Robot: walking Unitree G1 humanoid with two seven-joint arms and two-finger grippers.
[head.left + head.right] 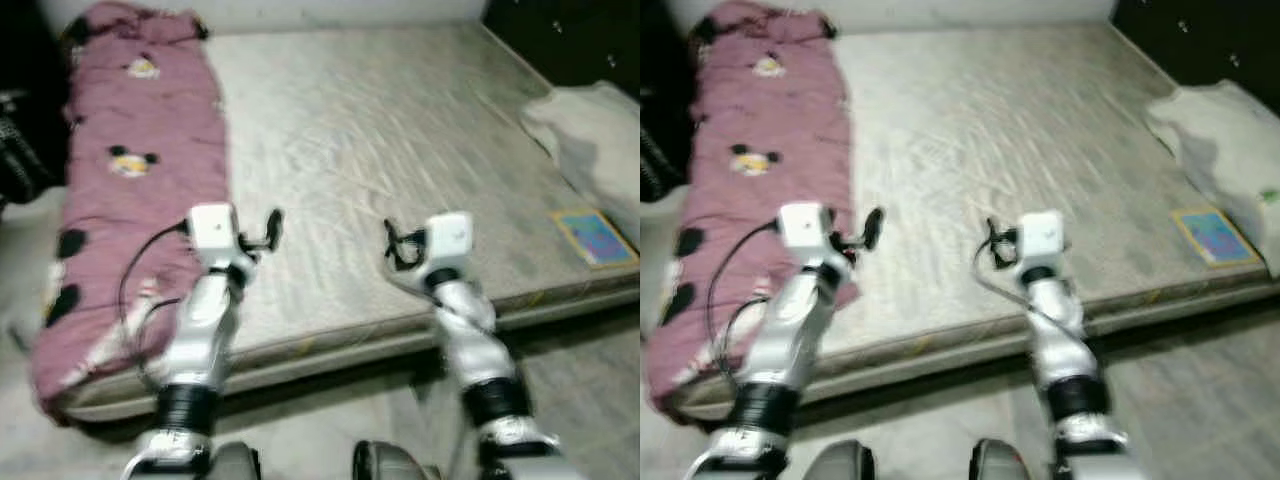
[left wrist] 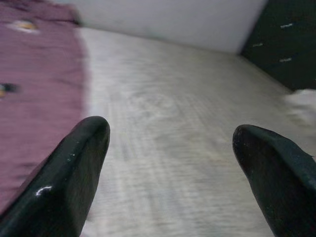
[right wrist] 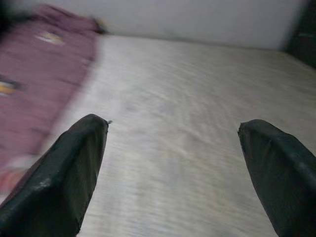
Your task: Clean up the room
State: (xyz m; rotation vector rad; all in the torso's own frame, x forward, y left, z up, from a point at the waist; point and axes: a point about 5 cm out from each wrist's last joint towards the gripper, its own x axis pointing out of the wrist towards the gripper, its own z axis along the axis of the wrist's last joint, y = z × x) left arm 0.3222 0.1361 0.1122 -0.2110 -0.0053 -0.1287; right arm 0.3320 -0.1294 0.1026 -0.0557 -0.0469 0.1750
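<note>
A bare grey mattress (image 1: 380, 150) takes up the middle of the head views. A pink quilt (image 1: 130, 190) with cartoon mouse prints lies lengthwise down the left side of the mattress, from the upper left corner to the lower left edge. At the right edge of the frame a white pillow (image 1: 590, 135) sits on the mattress, and just below it lies a flat blue and yellow book (image 1: 595, 238). The left pincer (image 1: 262, 232) hangs over the mattress just beside the quilt's right edge, holding nothing; the wrist view shows its fingers (image 2: 69, 173) spread apart. The right pincer (image 1: 398, 245) hangs over the mattress near its front edge, fingers (image 3: 64, 168) also apart and empty. Pale floor (image 1: 590, 380) fills the lower right.
</note>
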